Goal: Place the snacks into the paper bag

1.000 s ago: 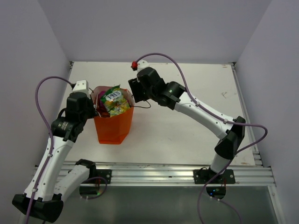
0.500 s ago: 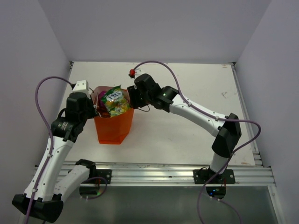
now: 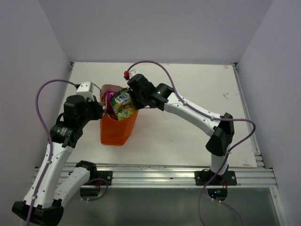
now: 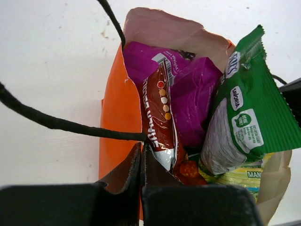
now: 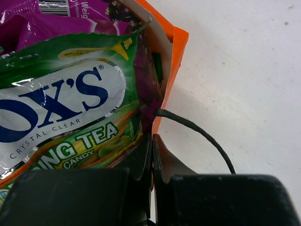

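The paper bag (image 3: 117, 131) is seen standing on the bench (image 3: 178, 141), left of centre in the top view, between the two pincers. The left pincer (image 4: 142, 153) is closed on the bag's rim at the bottom of its wrist view. The right pincer (image 5: 152, 143) is likewise clamped shut on the opposite rim, just beside a dark cord handle (image 5: 202, 134). Snacks are held inside the bag. A purple packet (image 4: 193, 89) is seen at the back and a red packet (image 4: 162, 117) is set on edge in front of it. A green-and-white packet (image 4: 249, 117) is raised above the rim at the right of the left wrist view.
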You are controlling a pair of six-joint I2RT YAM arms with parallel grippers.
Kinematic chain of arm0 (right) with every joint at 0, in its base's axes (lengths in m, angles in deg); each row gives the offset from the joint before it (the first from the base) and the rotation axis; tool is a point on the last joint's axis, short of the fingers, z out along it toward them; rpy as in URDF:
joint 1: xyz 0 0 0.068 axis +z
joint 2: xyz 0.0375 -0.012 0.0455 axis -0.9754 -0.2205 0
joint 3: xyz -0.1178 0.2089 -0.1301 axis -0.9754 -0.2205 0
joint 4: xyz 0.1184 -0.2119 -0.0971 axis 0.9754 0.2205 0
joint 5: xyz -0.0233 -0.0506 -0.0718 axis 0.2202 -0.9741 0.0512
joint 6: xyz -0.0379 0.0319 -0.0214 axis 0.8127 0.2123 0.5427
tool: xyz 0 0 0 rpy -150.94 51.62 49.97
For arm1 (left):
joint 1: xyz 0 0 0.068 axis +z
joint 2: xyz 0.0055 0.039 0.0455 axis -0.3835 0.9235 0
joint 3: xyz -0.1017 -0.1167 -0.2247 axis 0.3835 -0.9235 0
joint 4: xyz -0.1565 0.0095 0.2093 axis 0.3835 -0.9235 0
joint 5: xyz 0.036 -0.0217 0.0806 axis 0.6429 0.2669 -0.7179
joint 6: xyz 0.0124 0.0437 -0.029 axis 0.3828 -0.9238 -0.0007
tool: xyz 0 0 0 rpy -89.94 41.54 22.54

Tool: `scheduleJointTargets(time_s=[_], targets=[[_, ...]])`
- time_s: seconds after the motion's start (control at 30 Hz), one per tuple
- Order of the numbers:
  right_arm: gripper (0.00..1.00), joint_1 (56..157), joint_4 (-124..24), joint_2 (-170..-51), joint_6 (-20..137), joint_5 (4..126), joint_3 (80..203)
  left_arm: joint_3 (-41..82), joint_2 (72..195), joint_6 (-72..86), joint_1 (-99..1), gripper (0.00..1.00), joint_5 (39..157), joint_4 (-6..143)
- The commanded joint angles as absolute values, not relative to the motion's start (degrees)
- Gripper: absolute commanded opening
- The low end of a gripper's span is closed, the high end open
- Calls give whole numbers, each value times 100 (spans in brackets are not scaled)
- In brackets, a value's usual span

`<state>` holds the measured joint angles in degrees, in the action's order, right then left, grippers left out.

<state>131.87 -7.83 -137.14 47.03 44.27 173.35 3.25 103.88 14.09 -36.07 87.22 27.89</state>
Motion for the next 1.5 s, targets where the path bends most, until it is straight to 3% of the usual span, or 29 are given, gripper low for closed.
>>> scheduleJointTargets(time_s=[0.0, 0.3, 0.47, 0.7, 1.0, 1.23, 1.3, 1.33, 1.43, 1.47], targets=[[0, 13246, -58, -13352, 4955, 3689, 18106, 509, 10314, 1420, -3635, 0, 9914, 3406], [0, 13254, 936, -12912, 4850, 2941, 18599, 421, 10332, 2140, -3968, 0, 10391, 4223], [0, 13237, 1235, -12613, 4833, 2598, 18547, 386, 10577, 2404, -4828, 0, 9788, 4541], [0, 13026, 1025, -12182, 4762, 2465, 17652, 395, 10929, 2528, -5946, 0, 9020, 4822], [0, 12789, 331, -11664, 4604, 2632, 16026, -273, 10921, 2651, -6052, 0, 9266, 5314], [0, 12771, 321, -11751, 4569, 2597, 15980, -537, 10991, 2695, -6412, 0, 9196, 5517], [12, 12771, 374, -11777, 4499, 2597, 16015, -520, 10982, 2651, -6465, 0, 9152, 5473], [29, 12771, 374, -11760, 4472, 2597, 16007, -493, 10974, 2633, -6465, 0, 9152, 5455], [64, 12780, 357, -11664, 4437, 2571, 16076, -266, 10921, 2467, -6474, 38, 9091, 5350], [67, 12771, 374, -11585, 4428, 2536, 16146, -143, 10895, 2370, -6491, 56, 9021, 5263]])
